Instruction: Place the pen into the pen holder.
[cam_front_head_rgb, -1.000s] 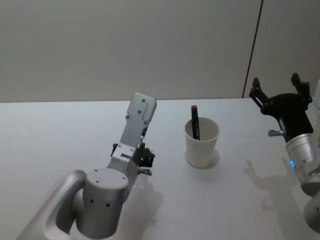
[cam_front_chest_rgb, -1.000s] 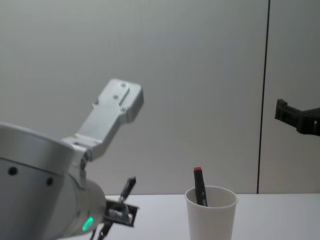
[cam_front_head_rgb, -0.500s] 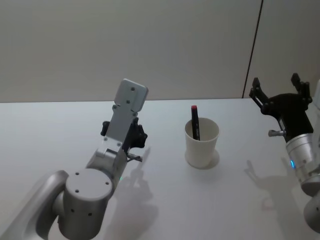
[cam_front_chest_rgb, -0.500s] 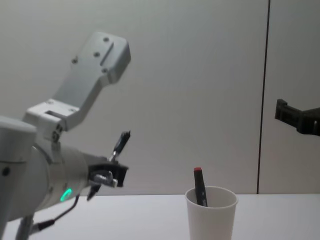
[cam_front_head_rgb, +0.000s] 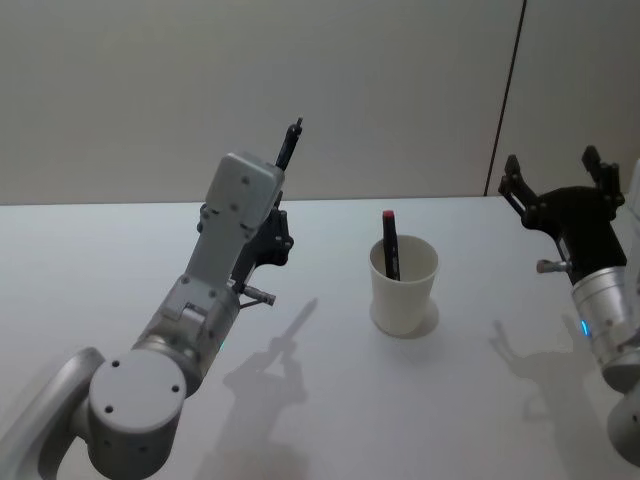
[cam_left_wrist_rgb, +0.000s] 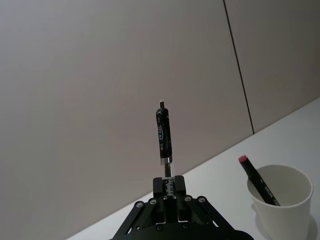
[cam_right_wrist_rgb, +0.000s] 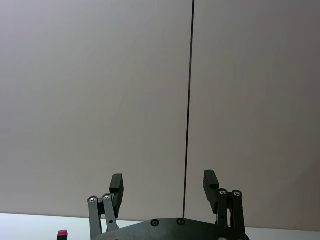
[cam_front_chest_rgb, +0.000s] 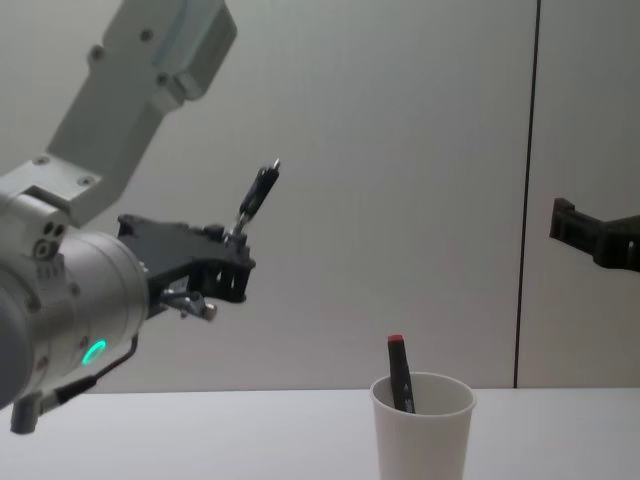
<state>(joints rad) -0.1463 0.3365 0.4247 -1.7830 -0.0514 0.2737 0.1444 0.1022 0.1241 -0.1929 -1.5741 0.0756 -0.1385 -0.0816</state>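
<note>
Left gripper (cam_left_wrist_rgb: 169, 189): clamped on the black pen (cam_left_wrist_rgb: 163, 134), raised left of the pen holder (cam_front_head_rgb: 404, 290).
Pen points upward. Advised: turn it tip-down above the holder's free side, clear of the red-capped marker (cam_front_head_rgb: 390, 245) inside, then release. Right gripper (cam_front_head_rgb: 552, 170): parked, jaws wide.

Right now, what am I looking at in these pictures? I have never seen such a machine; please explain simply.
It is a robot with two arms, each ending in a gripper. The cameras sit on its head, chest and both wrists. The left gripper, raised above the white table, is shut on a black pen that points upward. The right gripper hangs open at the right side. On the table stands a white paper cup, the pen holder, with a red-capped pen already inside.
</note>
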